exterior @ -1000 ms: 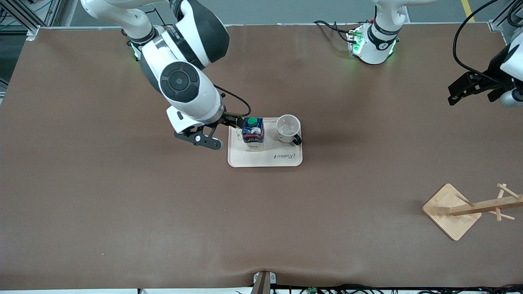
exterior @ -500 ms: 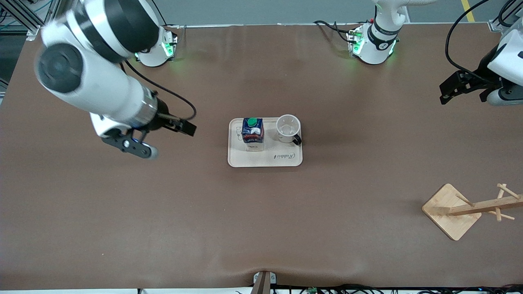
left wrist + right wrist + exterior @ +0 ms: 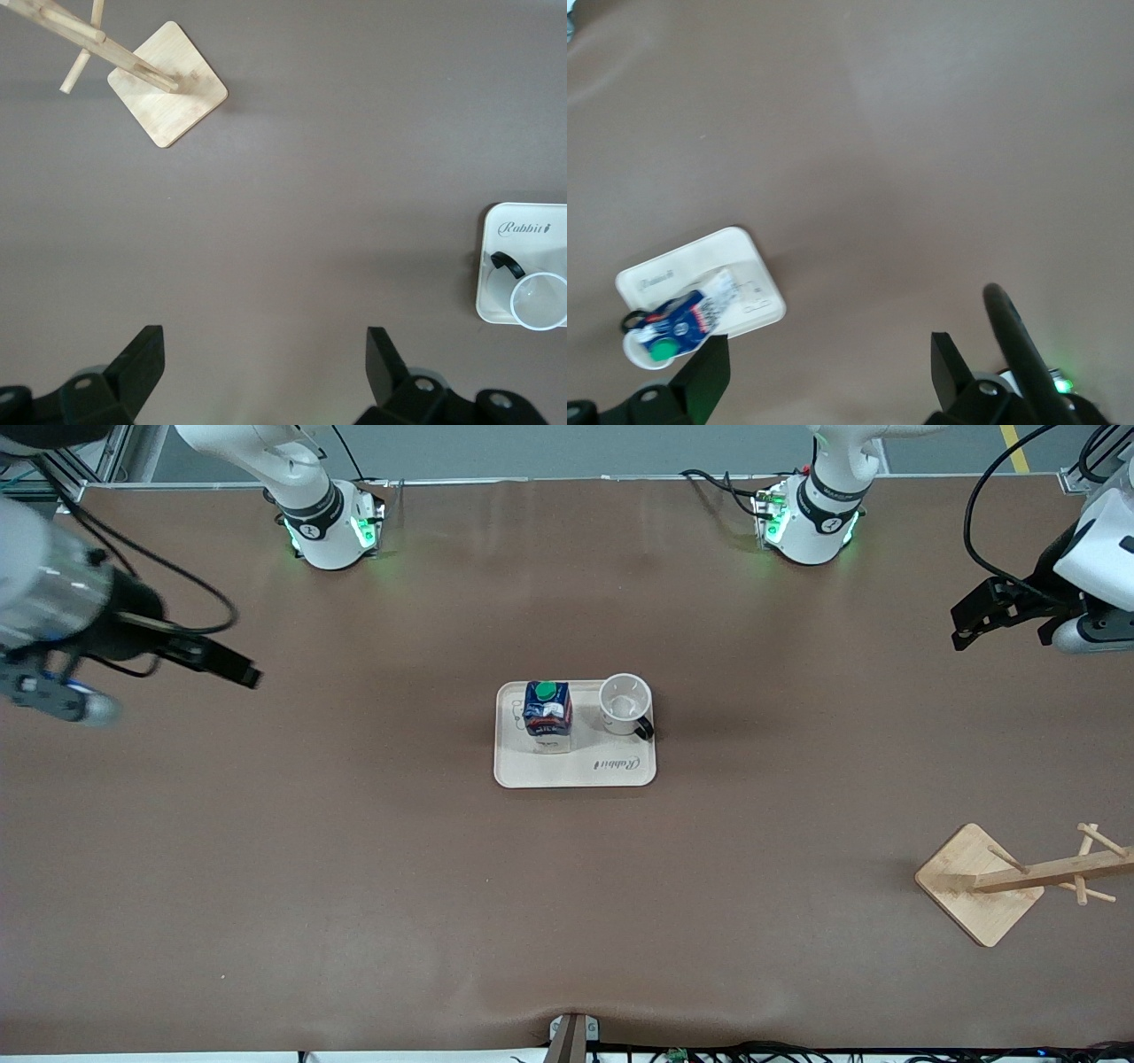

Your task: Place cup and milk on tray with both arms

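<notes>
The cream tray [image 3: 576,772] lies at the table's middle. On it stand the dark-blue milk [image 3: 548,710] with its green cap and, beside it toward the left arm's end, the white cup [image 3: 624,703] with its black handle. My right gripper [image 3: 164,691] hangs open and empty over the table at the right arm's end, well clear of the tray. My left gripper [image 3: 1010,638] hangs open and empty over the left arm's end. The left wrist view shows the open left gripper [image 3: 263,354], the tray [image 3: 523,232] and the cup [image 3: 539,303]. The right wrist view shows the open right gripper [image 3: 830,363], the tray [image 3: 700,261] and the milk [image 3: 680,326].
A wooden rack [image 3: 979,886] stands upright near the front corner at the left arm's end, its square base [image 3: 168,96] also in the left wrist view. The two arm bases [image 3: 330,531] [image 3: 808,527] stand along the table's back edge.
My right arm has swung away from beside the milk on the tray, out toward its own end of the table. The left arm has barely moved. Milk and cup stay put.
</notes>
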